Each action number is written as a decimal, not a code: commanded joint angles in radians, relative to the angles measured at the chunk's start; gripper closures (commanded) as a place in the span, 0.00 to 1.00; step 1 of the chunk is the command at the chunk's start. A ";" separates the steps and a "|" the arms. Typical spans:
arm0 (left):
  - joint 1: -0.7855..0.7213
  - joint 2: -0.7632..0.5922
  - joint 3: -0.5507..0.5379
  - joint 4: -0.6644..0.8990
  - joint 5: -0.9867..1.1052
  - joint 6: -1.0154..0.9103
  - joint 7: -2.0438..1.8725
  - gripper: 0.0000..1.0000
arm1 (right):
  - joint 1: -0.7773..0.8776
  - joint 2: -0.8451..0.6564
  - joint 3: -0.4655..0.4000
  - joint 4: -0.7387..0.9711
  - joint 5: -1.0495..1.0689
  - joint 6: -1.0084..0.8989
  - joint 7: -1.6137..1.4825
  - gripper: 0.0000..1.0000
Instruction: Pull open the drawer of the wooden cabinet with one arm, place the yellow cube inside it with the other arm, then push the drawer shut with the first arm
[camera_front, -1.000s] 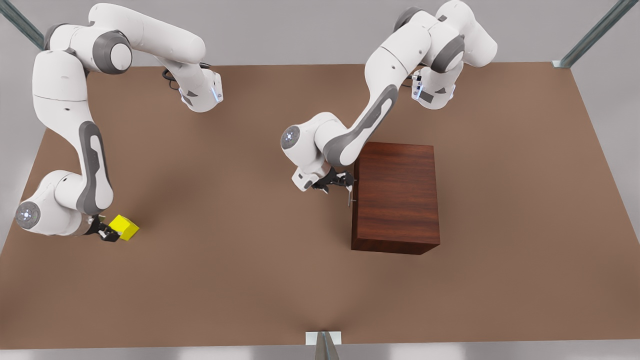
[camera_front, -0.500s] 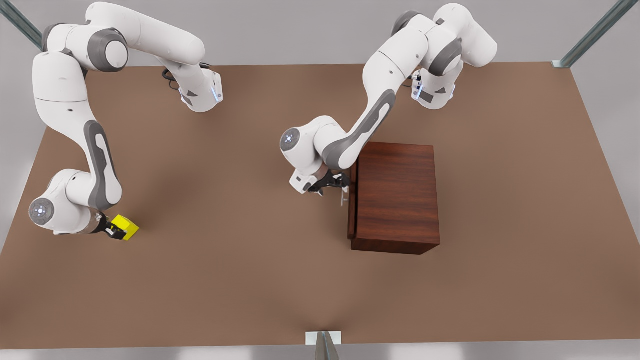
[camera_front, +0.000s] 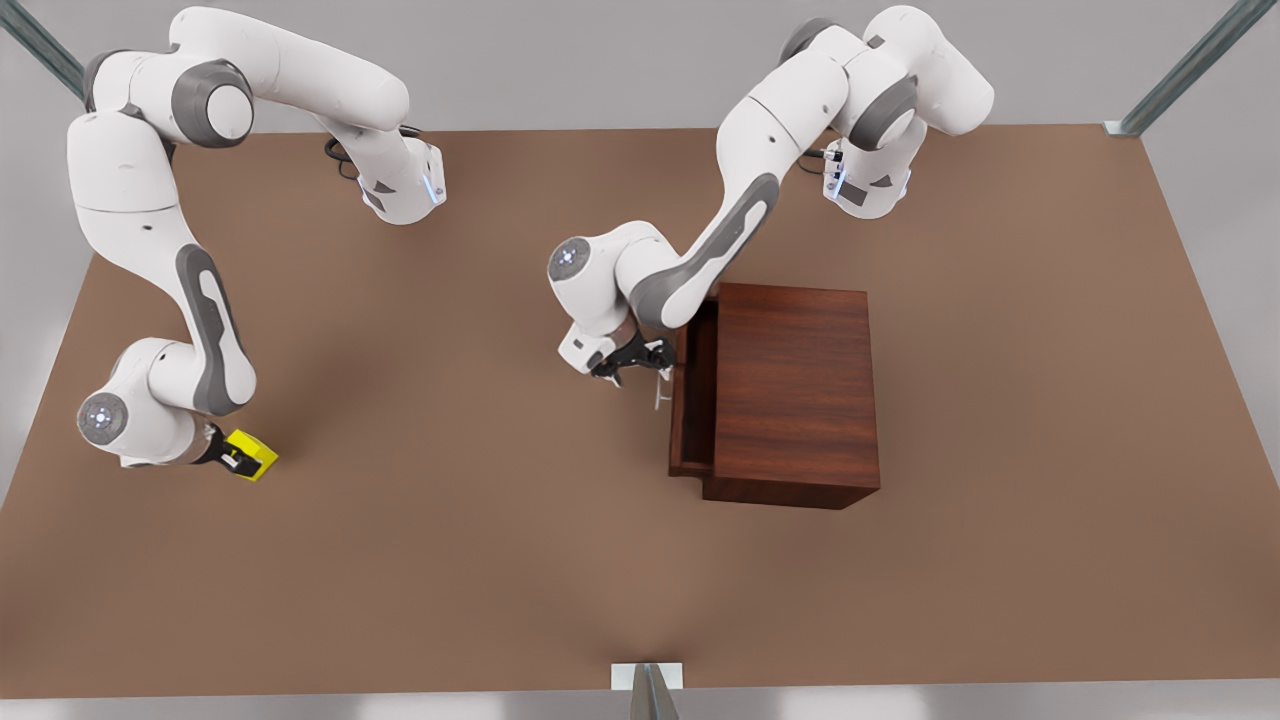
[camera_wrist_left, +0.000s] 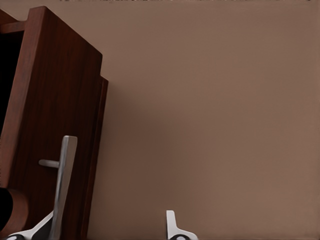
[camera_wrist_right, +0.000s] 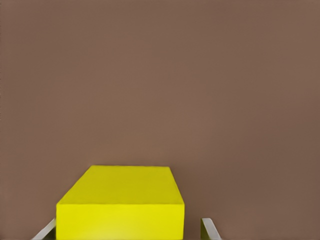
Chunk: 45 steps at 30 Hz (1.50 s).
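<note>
- The worktop (camera_front: 450, 560) is a plain brown slab carrying everything.
- The cabinet (camera_front: 795, 390) stands toward the front view's right, its grained top facing up.
- The drawer (camera_front: 690, 410) juts partway out of the cabinet's side toward the front view's left, its dark inside showing.
- The left tool (camera_front: 632, 365) sits at the drawer front by the handle (camera_front: 660, 392). In the left wrist view one finger (camera_wrist_left: 42, 227) touches the silver bar, the other stands well apart on the far side. The jaws are wide, with the bar not pinched.
- The cube (camera_front: 250, 455) rests on the worktop at the front view's far left, well apart from the cabinet.
- The right tool (camera_front: 228, 455) straddles the cube. In the right wrist view a finger (camera_wrist_right: 44, 231) touches one face, the other stands just off the opposite face: not yet clamped.
</note>
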 joint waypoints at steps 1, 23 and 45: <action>-0.003 -0.002 0.000 0.001 0.001 0.021 -0.049 0.00 | 0.000 0.004 0.004 0.000 -0.001 0.021 0.014 0.00; -0.046 -0.002 -0.011 0.015 0.001 0.039 -0.102 0.00 | -0.011 -0.024 0.015 -0.012 0.005 0.035 0.085 0.27; -0.074 -0.101 -0.077 0.017 -0.014 -0.168 -0.067 0.00 | 0.055 -0.141 0.191 0.221 0.071 -0.422 0.459 0.29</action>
